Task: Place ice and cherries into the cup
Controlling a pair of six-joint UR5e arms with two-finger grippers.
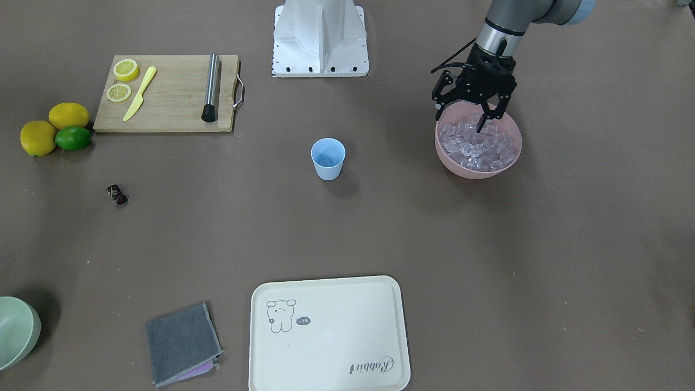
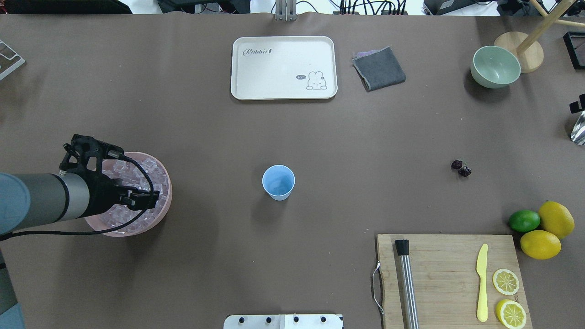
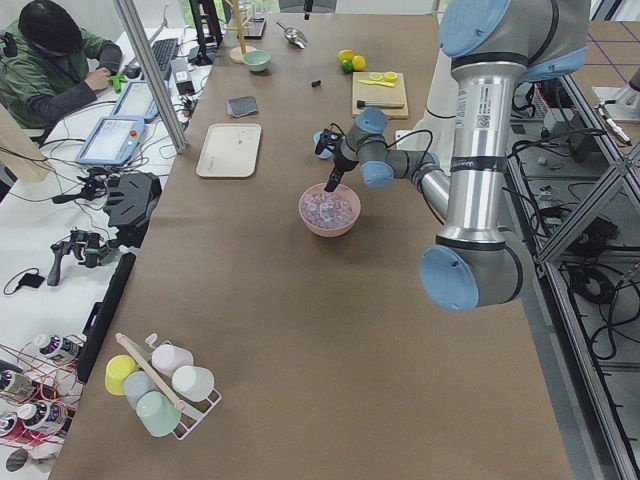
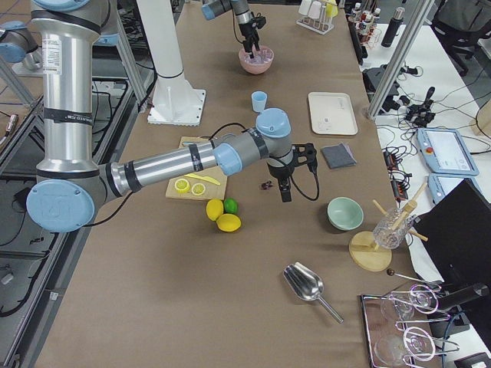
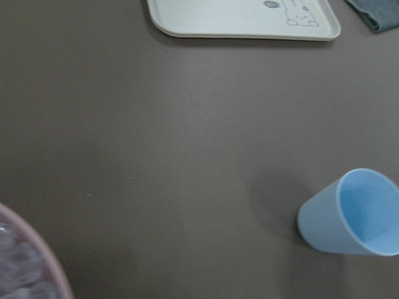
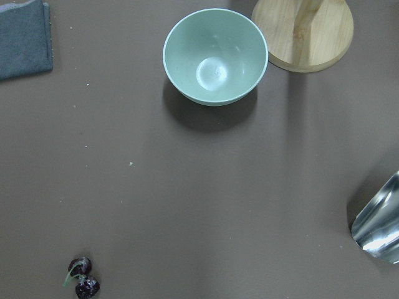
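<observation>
1. The ice (image 1: 478, 145) is seen as small clear cubes with a faint pink-white tint, heaped in a pink bowl (image 1: 460, 167) on the bench (image 1: 516, 271), on the robot's left side.
2. The cherries (image 2: 460, 167) are seen as a tiny, glossy, dark red-brown pair joined by a short green stem. They lie bare on the bench on the robot's right, well apart from the cup (image 2: 278, 183).
3. The cup is plain light blue and tapered, and stands near the middle of the bench. Whether anything lies inside it cannot be told.
4. The cup is set upright, with its mouth upward and its narrow base down. In the overhead view, the long axis of the cherry pair runs on a slant from upper left to lower right.
5. The left arm is reached in from the side, with the wrist bent so that the left end effector (image 1: 460, 120) points down into the pink bowl. Its fingers (image 1: 482, 124) are spread: one tip is held above the cubes, the other near the rim.
6. The right end effector (image 4: 285, 188) is hung pointing down above the bench near the cherries. It is spread open.
</observation>
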